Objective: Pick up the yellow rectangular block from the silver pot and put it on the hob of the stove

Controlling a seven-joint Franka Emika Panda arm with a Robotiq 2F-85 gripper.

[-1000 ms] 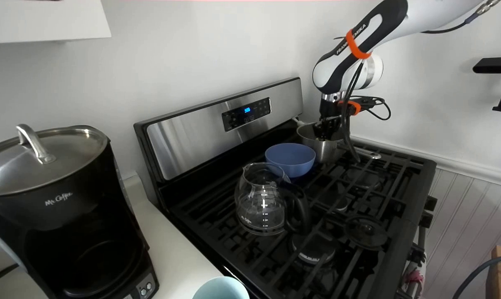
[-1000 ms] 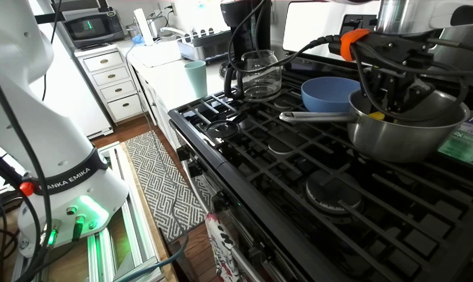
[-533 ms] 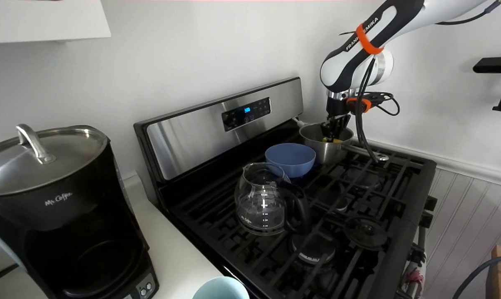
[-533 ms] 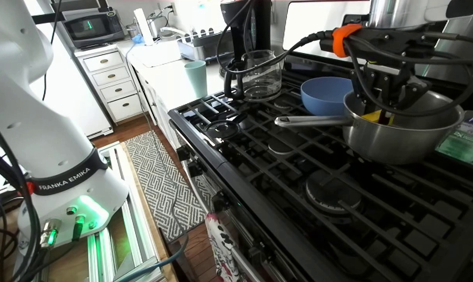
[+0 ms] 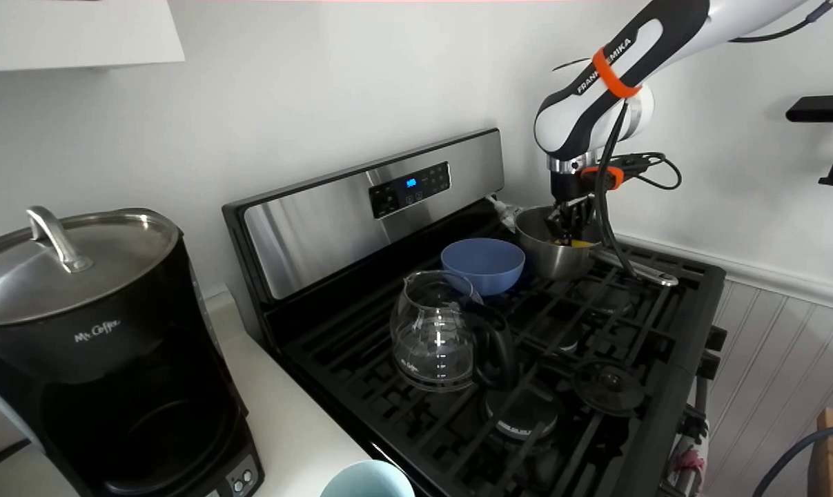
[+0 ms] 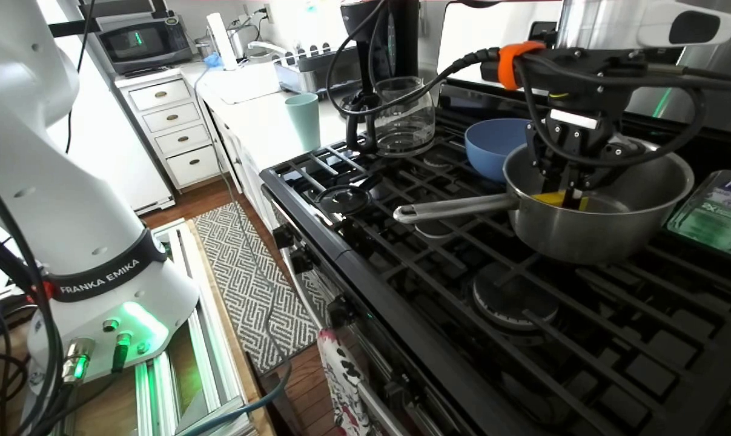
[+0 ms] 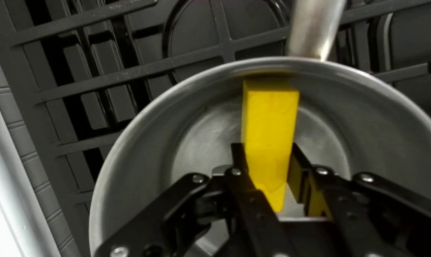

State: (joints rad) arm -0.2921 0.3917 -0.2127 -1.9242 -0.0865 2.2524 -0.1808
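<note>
The yellow rectangular block (image 7: 270, 117) lies tilted between my fingers inside the silver pot. It also shows over the pot's rim in both exterior views (image 5: 582, 243) (image 6: 550, 198). My gripper (image 7: 267, 151) reaches down into the pot, and its fingers are closed against the block's two long sides. The block's far end is at the pot's inner wall near the handle. The silver pot (image 6: 589, 236) stands on the hob (image 6: 426, 254), its handle pointing to the stove's front. The stove's steel back panel (image 5: 306, 248) rises behind.
A blue bowl (image 5: 483, 266) stands close beside the pot, with a glass carafe (image 5: 433, 345) beyond it. A green soap bottle (image 6: 716, 212) stands behind the pot. A black lid (image 6: 344, 198) lies on the hob. A coffee maker (image 5: 99, 359) and a mint cup (image 5: 368, 480) stand on the counter.
The gripper, block and pot have shifted together toward the stove's front. The pot's handle has swung with them. The pot now stands a little farther from the soap bottle. The block shows more.
</note>
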